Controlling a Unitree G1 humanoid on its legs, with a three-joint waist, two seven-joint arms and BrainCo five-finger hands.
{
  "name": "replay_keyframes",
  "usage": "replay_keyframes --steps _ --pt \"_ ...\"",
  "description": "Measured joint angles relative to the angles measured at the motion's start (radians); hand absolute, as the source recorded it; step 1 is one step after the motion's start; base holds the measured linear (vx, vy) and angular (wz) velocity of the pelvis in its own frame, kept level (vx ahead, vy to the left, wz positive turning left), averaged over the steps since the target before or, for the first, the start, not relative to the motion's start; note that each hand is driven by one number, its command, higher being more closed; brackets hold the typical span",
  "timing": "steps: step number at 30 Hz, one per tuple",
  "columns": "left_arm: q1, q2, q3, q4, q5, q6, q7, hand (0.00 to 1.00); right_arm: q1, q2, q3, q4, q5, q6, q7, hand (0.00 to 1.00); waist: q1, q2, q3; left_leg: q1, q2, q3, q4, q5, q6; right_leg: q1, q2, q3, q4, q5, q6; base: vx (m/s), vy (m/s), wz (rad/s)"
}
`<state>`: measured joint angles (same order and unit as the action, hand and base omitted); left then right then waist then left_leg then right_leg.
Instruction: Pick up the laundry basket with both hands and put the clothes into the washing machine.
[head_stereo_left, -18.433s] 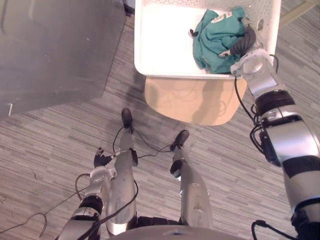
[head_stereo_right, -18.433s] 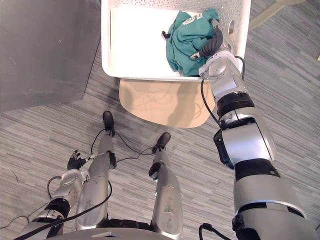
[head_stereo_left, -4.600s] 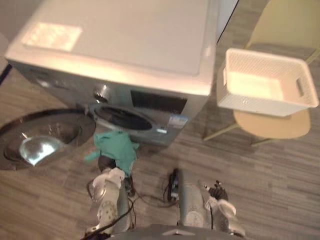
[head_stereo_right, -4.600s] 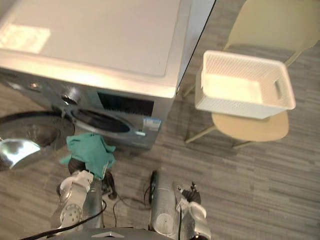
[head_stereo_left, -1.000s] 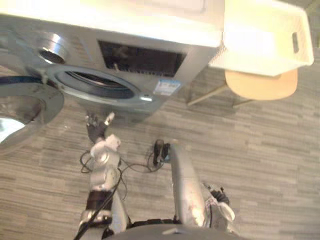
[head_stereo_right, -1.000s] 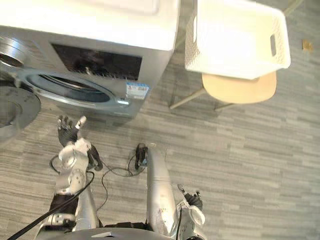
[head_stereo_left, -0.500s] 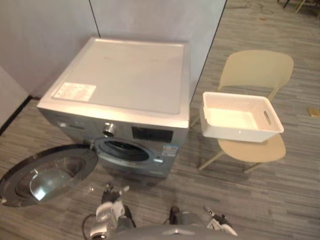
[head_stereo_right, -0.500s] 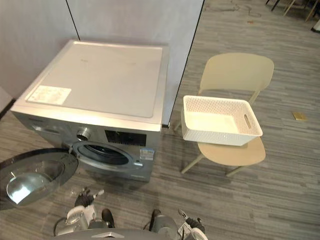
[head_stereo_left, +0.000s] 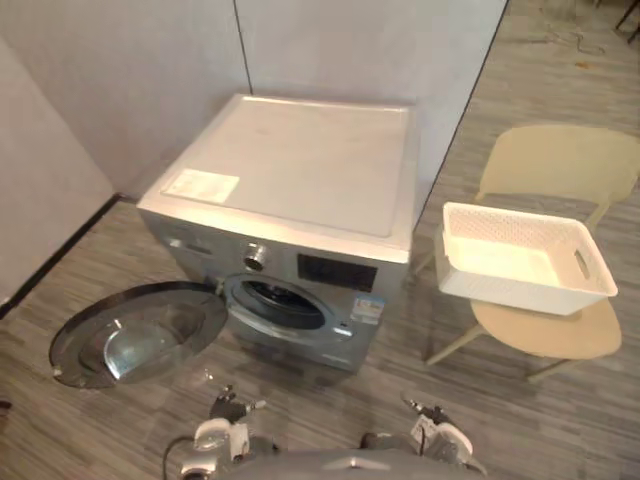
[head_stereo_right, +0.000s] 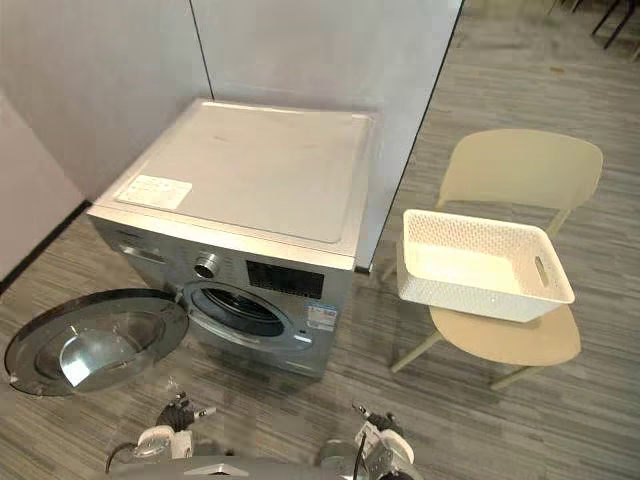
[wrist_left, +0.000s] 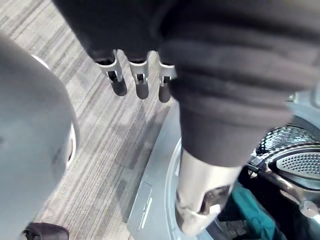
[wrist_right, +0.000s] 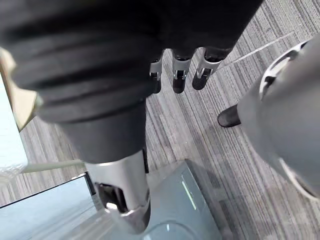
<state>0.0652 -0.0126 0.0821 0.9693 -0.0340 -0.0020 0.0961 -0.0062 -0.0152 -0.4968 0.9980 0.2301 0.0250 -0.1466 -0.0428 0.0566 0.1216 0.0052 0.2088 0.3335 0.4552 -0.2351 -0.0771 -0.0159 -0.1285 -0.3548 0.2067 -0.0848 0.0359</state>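
Basket (head_stereo_right: 478, 294) x1 on chair (head_stereo_right: 522, 168); left robot hand (wrist_left: 141, 83), right robot hand (wrist_right: 178, 80) both wide, empty.

Bright even light, glare on washer door (head_stereo_right: 88, 350)

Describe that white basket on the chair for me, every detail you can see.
The basket is white, rectangular, seemingly plastic, its walls pierced by small holes, with a slot handle in one short end. It sits level on the seat of a pale chair, beside the washing machine but apart from it. Its inside looks empty.
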Motion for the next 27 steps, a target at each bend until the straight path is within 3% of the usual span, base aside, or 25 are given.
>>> replay_keyframes --steps 1,2,4,6,10,12,17,22,26,27 --pt "-0.003 0.002 -0.006 0.006 0.000 0.001 0.000 0.00 0.005 -0.003 0.000 0.002 0.000 0.000 0.005 0.00 -0.002 0.001 0.000 0.007 0.004 0.000 -0.028 -0.012 -0.008 -0.005 -0.001 -0.010 -0.002 0.007 0.004 -0.16 0.321 0.63" --pt "-0.013 0.009 -0.009 0.008 0.010 0.003 -0.001 0.00 0.012 -0.007 -0.021 0.007 0.000 0.001 0.007 0.00 -0.006 0.011 -0.002 0.009 -0.010 0.009 -0.099 -0.033 0.008 -0.009 -0.001 -0.027 -0.004 0.020 0.014 -0.11 0.187 0.51" --pt "-0.011 0.055 -0.032 0.011 0.022 0.003 -0.002 0.00 0.030 0.013 -0.029 0.038 0.000 0.005 0.008 0.00 -0.006 -0.038 -0.009 0.010 -0.072 -0.011 -0.179 0.019 0.027 -0.025 -0.031 -0.035 -0.008 0.033 0.015 -0.10 0.138 0.52" --pt "-0.009 0.088 -0.063 0.016 0.035 0.006 -0.004 0.00 0.057 0.009 -0.042 0.050 0.007 0.009 0.009 0.00 -0.009 -0.061 -0.011 0.026 -0.128 -0.039 -0.250 0.064 0.048 -0.021 -0.064 -0.037 -0.025 0.063 0.028 -0.09 0.137 0.48" --pt "-0.010 0.103 -0.112 0.025 0.038 0.005 -0.016 0.00 0.086 0.001 -0.069 0.052 0.007 0.023 0.012 0.00 -0.019 -0.061 -0.017 0.087 -0.205 -0.054 -0.445 0.168 0.069 -0.020 -0.105 -0.031 -0.042 0.094 0.040 -0.11 0.113 0.19" --pt "-0.006 0.097 -0.116 0.026 0.038 0.005 -0.016 0.00 0.084 -0.006 -0.065 0.053 0.004 0.024 0.014 0.00 -0.018 -0.061 -0.006 0.126 -0.219 -0.032 -0.522 0.209 0.069 -0.025 -0.105 -0.014 -0.045 0.096 0.043 -0.07 0.059 -0.17" --pt "0.000 0.104 -0.102 0.041 0.038 0.004 -0.016 0.00 0.073 0.001 -0.044 0.051 -0.002 0.027 0.017 0.00 -0.019 -0.085 0.012 0.157 -0.227 0.009 -0.541 0.216 0.071 -0.059 -0.111 0.038 0.019 0.082 0.041 -0.06 0.054 -0.28" --pt "0.008 0.113 -0.055 0.034 0.030 0.004 -0.013 0.00 0.123 0.016 -0.018 0.062 -0.002 0.028 0.036 0.00 -0.024 -0.108 0.024 0.156 -0.190 -0.065 -0.541 0.224 0.071 -0.073 -0.086 0.088 0.129 0.072 0.032 0.01 -0.034 0.41" --pt "0.044 0.108 -0.002 -0.057 -0.032 0.002 -0.012 0.00 0.105 0.012 -0.019 0.081 -0.002 0.027 0.036 0.00 -0.007 -0.130 0.011 0.096 -0.167 -0.148 -0.540 0.251 0.038 -0.015 -0.041 0.108 -0.020 0.055 0.047 0.04 -0.125 0.59" --pt "0.049 0.099 0.005 -0.087 -0.046 0.002 -0.011 0.00 0.077 0.004 -0.018 0.079 -0.004 0.026 0.036 0.00 0.003 -0.128 0.006 0.067 -0.153 -0.159 -0.536 0.267 0.027 -0.018 -0.022 0.093 -0.063 0.075 0.029 0.02 -0.110 0.24"
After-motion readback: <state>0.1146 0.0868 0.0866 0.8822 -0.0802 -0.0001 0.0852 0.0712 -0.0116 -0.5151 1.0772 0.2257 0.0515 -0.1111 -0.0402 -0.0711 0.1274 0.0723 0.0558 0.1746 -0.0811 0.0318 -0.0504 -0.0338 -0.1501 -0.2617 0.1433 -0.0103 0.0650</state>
